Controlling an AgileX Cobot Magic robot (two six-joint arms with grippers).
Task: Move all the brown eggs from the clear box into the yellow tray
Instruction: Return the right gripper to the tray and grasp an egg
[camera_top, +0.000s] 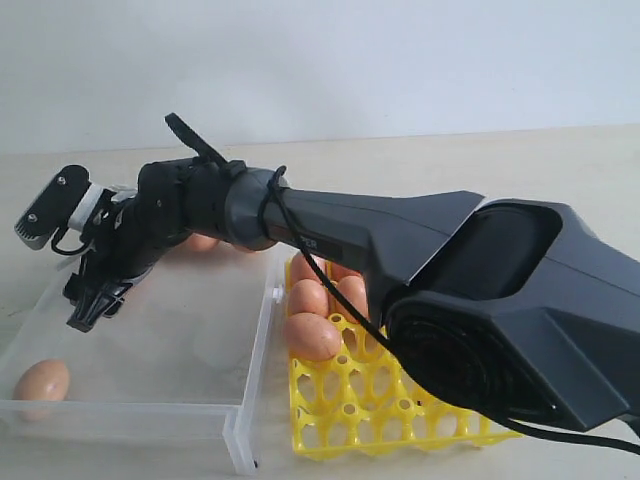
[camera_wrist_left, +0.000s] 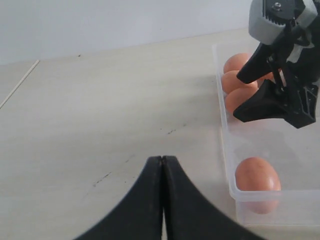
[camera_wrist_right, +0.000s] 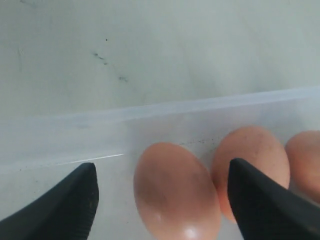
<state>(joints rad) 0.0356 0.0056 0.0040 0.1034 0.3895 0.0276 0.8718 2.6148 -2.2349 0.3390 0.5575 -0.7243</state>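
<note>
**Operator:** What's at the far left?

**Spotter:** Your left fingers are pressed tip to tip with nothing between them. They hang over bare table, outside the clear box. One brown egg lies alone in the box's near left corner.

**Operator:** And further into the box?

**Spotter:** Your right arm stretches across from the right side. Your right fingers stand spread wide over the box's far left part and hold nothing. In your right wrist view one egg lies in the gap between them, not gripped. Two more eggs lie just beside it along the box wall.

**Operator:** And the tray?

**Spotter:** The yellow tray sits on the table just to the right of the box, close against its wall. Several brown eggs rest in its left and far cups, where your arm partly hides them, so you can't get an exact count.
</note>
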